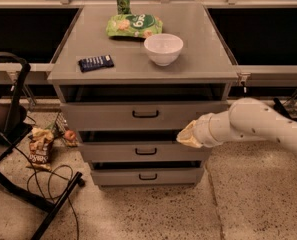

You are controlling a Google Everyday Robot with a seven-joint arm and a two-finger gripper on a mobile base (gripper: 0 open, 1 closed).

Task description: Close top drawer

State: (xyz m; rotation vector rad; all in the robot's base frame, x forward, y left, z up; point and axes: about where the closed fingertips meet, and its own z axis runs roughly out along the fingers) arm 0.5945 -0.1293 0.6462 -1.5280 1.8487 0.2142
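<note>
Closing the top drawer (108, 117) squarely, we should bring the gripper (188, 135), jaws' state we cannot tell, up from four o'clock of its handle (145, 114).

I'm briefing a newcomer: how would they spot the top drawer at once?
Find the grey cabinet with a white bowl on top. The top drawer is the uppermost of three, with the gripper near its lower right corner. Its front is the tallest.
</note>
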